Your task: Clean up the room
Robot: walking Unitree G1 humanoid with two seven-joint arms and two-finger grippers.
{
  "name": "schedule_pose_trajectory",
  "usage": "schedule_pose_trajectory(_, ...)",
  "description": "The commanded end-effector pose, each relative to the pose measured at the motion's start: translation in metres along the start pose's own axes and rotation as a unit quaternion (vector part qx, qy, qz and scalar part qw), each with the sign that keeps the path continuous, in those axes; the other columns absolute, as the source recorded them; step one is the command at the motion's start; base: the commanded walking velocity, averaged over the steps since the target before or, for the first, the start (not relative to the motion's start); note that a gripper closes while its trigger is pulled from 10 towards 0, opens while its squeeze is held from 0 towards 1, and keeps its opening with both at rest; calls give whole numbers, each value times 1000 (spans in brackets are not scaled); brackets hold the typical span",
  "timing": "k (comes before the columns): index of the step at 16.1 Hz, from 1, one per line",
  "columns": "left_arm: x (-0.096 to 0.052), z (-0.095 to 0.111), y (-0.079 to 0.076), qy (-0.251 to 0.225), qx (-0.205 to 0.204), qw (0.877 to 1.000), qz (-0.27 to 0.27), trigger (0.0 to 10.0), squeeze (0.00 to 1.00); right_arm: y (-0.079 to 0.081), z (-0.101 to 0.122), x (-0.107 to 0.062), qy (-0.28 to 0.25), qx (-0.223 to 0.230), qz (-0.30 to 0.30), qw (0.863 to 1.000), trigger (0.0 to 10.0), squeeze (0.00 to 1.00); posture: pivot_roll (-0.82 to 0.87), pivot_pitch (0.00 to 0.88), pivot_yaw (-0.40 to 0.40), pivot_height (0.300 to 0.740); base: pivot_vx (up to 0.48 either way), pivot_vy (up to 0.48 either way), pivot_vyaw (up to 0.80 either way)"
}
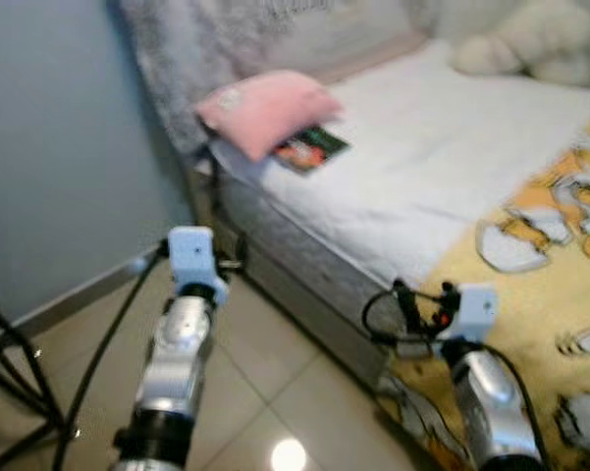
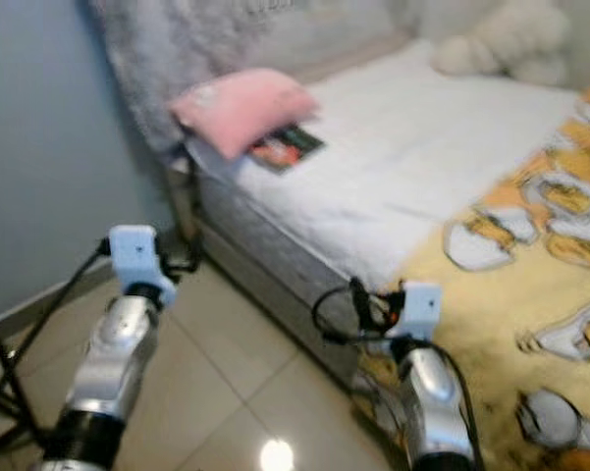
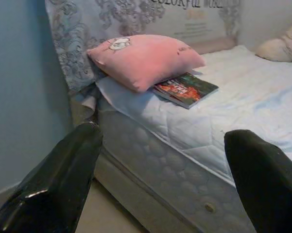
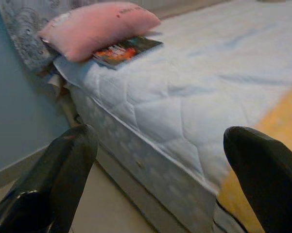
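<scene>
Bed ahead, white mattress; pink pillow at head end near the blue wall. Book flat on mattress, one corner tucked under pillow. Yellow blanket on right. Left gripper over floor tiles, fingers spread, empty. Right gripper by bed edge, spread, empty
</scene>
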State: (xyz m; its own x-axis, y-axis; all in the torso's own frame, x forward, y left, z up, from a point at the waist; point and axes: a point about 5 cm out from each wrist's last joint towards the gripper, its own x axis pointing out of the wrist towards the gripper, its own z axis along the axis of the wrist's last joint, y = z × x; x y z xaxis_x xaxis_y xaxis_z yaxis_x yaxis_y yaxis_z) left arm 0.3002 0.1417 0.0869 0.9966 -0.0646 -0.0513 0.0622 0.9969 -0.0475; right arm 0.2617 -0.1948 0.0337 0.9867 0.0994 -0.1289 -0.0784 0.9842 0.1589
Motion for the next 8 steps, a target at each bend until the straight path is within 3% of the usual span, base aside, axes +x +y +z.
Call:
schedule_pose_trajectory(1,-11,0,19,-6,49,999,5,10000,0,-4,22,6,-58,4,-29,998,10000,0,29,0,32,740,480,0,469)
schedule_pose_trajectory(3,-21,16,26,-66,97,993,2,10000,0,1,43,2,-112,-48,-31,992,10000,0,30,0,34,740,480,0,466)
schedule_pose_trajectory(5,-25,27,24,-98,103,990,-1,10000,0,7,53,2,-128,-51,-20,990,10000,0,34,0,33,740,480,0,472)
schedule_pose_trajectory(7,-23,26,18,-89,91,992,1,10000,0,14,46,9,-98,-26,6,995,10000,0,37,0,25,740,480,0,469)
schedule_pose_trajectory(8,-19,26,9,-81,85,993,-6,10000,0,20,35,14,-61,8,25,998,10000,0,42,0,16,740,480,0,469)
